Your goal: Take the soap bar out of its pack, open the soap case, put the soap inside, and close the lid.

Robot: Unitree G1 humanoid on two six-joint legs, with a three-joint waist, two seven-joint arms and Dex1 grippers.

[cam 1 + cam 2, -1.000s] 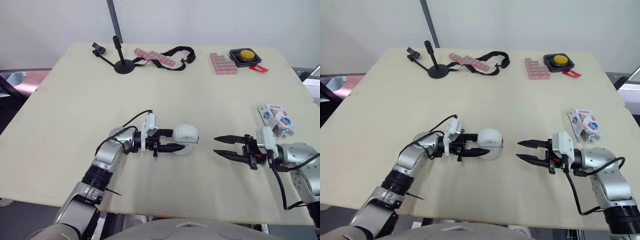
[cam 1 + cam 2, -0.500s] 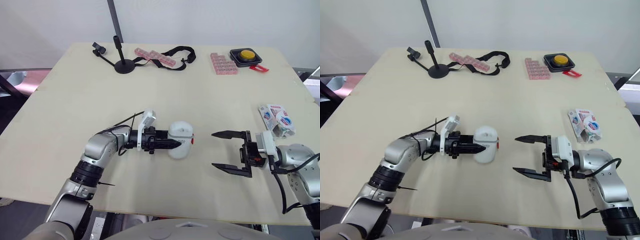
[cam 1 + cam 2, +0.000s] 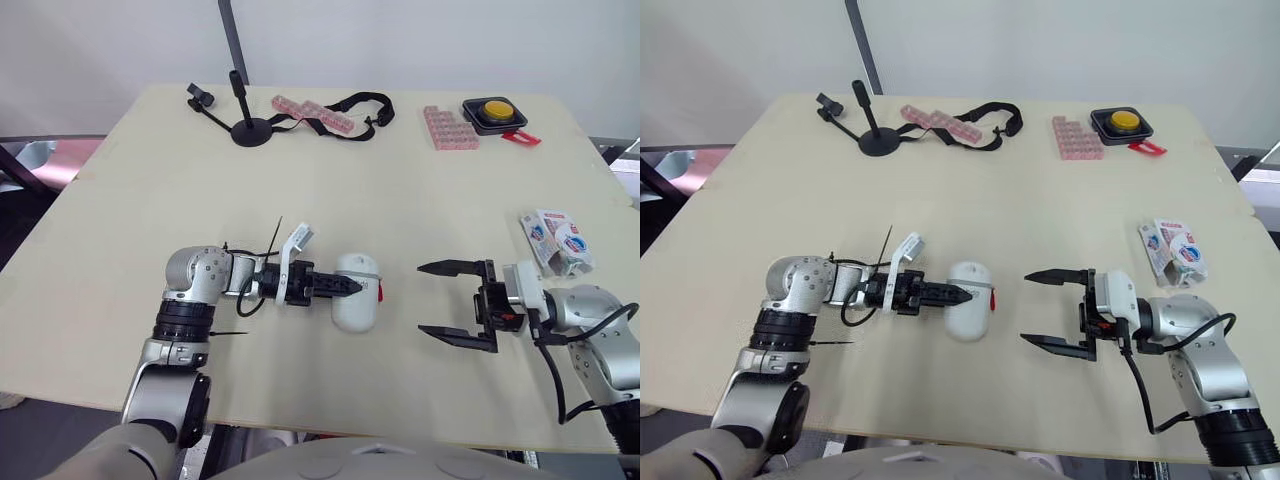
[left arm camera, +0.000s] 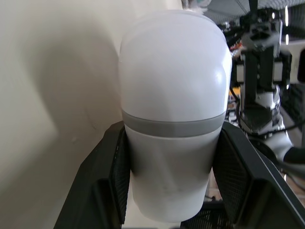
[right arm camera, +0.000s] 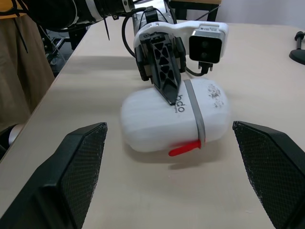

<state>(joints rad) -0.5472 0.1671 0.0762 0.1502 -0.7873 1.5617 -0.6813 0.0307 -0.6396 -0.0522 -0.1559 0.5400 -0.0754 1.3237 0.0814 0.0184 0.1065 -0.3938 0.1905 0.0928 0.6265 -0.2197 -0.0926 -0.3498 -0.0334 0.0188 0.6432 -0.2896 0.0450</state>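
The soap case (image 3: 357, 303) is a white oval shell with a grey band and a red latch (image 5: 183, 149), lying closed on the table near the middle front. My left gripper (image 3: 350, 287) is shut on it, one finger (image 4: 112, 186) on each side of the case (image 4: 174, 109). My right gripper (image 3: 421, 298) is wide open to the right of the case, a short gap away, with nothing between its fingers (image 5: 81, 162). The soap pack (image 3: 557, 240), a white box with blue and red print, lies near the table's right edge, behind my right arm.
At the far edge of the table are a black stand (image 3: 245, 125), strips of pink blocks (image 3: 310, 113) with a black strap (image 3: 355, 105), a pink block (image 3: 448, 128) and a yellow button in a black base (image 3: 495, 110). The table's front edge is close.
My left arm's elbow has swung out to the left and the case has turned and shifted slightly left and nearer. My right gripper has opened and its fingers now stand wider apart.
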